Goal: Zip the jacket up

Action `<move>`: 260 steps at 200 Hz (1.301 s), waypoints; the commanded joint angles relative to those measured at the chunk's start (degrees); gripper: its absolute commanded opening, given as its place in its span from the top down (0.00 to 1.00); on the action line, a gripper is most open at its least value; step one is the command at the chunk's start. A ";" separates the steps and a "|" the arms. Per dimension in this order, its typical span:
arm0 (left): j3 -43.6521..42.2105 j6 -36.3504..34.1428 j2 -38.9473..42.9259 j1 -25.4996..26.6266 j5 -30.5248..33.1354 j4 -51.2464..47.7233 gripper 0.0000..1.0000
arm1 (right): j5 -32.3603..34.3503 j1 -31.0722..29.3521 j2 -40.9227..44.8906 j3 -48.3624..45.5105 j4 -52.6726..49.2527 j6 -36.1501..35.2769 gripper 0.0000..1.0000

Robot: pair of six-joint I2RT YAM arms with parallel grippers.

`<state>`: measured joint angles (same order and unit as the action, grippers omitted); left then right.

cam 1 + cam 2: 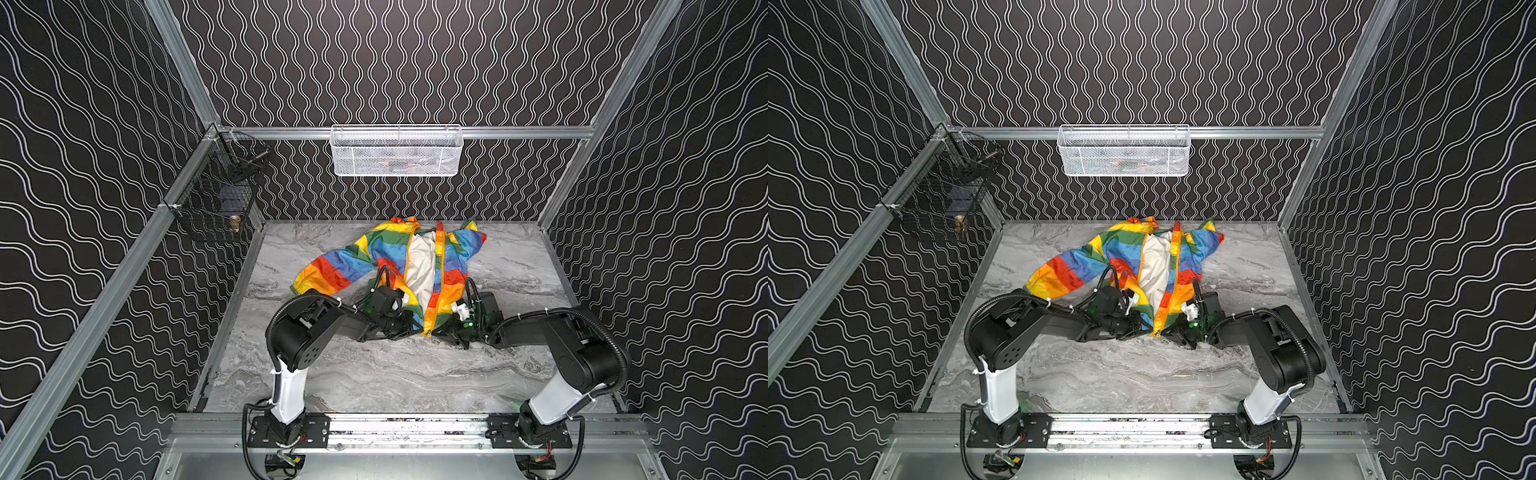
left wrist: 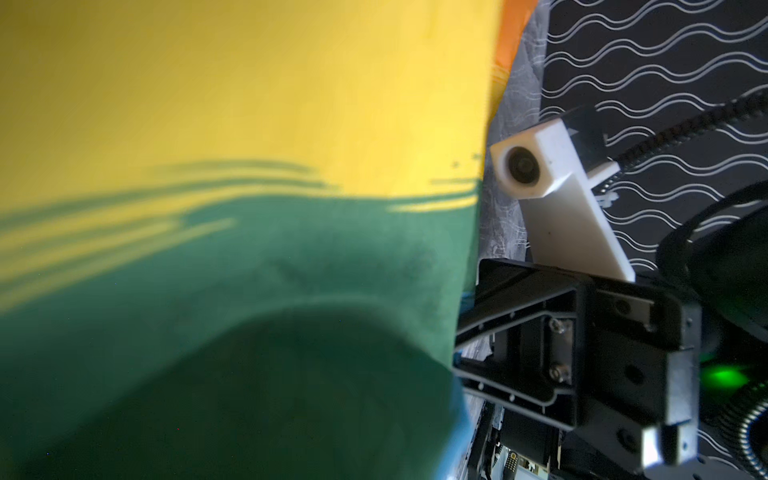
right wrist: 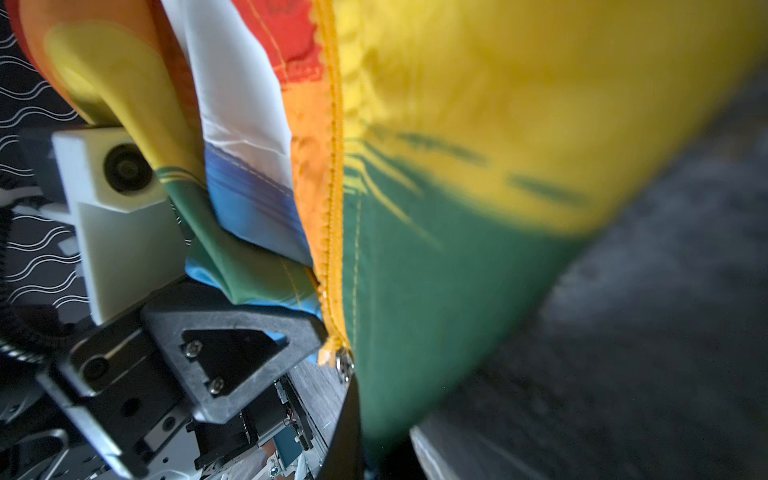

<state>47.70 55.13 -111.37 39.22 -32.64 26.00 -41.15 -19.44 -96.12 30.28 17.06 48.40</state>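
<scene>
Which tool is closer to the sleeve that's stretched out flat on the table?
Left. The left tool is at the jacket hem, on the sleeve side of the orange zipper; the right tool is across the zipper, farther away.

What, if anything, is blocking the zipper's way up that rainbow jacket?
Nothing visible. Both the left tool and right tool are shut at the jacket's bottom hem, beside the zipper's lower end. Up the orange zipper to the collar, only the white lining shows between the parted front edges; nothing lies on it.
</scene>
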 commanded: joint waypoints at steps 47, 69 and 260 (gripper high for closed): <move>0.99 -8.77 17.13 -4.63 7.31 -14.22 1.00 | 5.59 0.10 5.90 5.68 -4.49 -4.62 1.00; 2.70 -12.35 22.97 -6.09 9.25 -18.18 1.00 | 7.77 0.06 7.69 9.32 -7.04 -7.60 1.00; 13.30 -32.85 33.79 -11.92 22.63 -28.08 1.00 | 40.19 2.73 10.30 35.70 -29.29 -19.56 1.00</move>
<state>61.28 23.83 -78.65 28.34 -10.96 -3.07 -3.95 -17.15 -86.39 65.69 -10.83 26.55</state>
